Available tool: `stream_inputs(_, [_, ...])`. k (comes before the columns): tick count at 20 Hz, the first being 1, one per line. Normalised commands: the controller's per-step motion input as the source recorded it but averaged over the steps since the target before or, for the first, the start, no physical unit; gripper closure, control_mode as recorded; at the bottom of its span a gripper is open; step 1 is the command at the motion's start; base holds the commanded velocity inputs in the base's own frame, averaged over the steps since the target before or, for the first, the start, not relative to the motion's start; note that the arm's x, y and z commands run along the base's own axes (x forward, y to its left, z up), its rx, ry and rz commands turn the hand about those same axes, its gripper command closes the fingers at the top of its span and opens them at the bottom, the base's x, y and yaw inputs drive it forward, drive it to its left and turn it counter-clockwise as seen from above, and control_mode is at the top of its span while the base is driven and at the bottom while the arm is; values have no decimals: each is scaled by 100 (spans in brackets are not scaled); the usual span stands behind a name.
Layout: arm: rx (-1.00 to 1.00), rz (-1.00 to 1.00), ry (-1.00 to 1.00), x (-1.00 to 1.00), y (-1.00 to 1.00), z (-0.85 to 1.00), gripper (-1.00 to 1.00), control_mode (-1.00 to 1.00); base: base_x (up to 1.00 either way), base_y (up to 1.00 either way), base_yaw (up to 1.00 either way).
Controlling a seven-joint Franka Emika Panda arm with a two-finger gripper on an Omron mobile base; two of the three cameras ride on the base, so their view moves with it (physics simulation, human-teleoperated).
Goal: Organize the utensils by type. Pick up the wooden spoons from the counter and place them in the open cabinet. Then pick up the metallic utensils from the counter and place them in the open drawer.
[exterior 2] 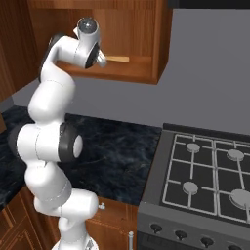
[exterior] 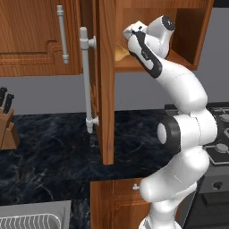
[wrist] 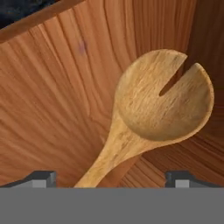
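In the left base view, the white arm rises from the lower right and bends up into the open cabinet [exterior: 188, 27], its wrist at shelf height. The cabinet's panelled door [exterior: 106, 85] stands swung toward the camera, its long silver bar handle [exterior: 86, 80] on the left face. A light tan bit of a wooden spoon [exterior: 120, 54] lies on the shelf just left of the wrist. Below, the black marble-patterned table [exterior: 49, 143] runs across the frame, with a knife block [exterior: 6, 125] at the far left and a stove [exterior: 221, 129] at the right.

In the right base view, the arm climbs from the lower left, and the spoon's straight handle [exterior 2: 117, 59] pokes out to the right of the wrist, resting along the cabinet shelf. The end effector itself is hidden behind the wrist here. A gas stove [exterior 2: 210, 176] sits to the right of the table.

In the hand view, the spoon, its round bowl notched at the rim, lies on the wooden shelf, handle running down between the two dark fingertips [wrist: 43, 178]. The end effector [wrist: 111, 179] stands wide, both tips well apart from the handle.
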Motion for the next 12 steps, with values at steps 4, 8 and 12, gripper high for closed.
stream_inputs(4, [6, 0, -30, -96, -13, 0, -100, -100, 0, 0, 0])
stream_inputs(8, [9, 0, -29, -100, -15, 0, -100, -100, 0, 0, 0])
stream_inputs(12, [12, -12, -15, -100, -14, 6, -100, -100, 0, 0, 0])
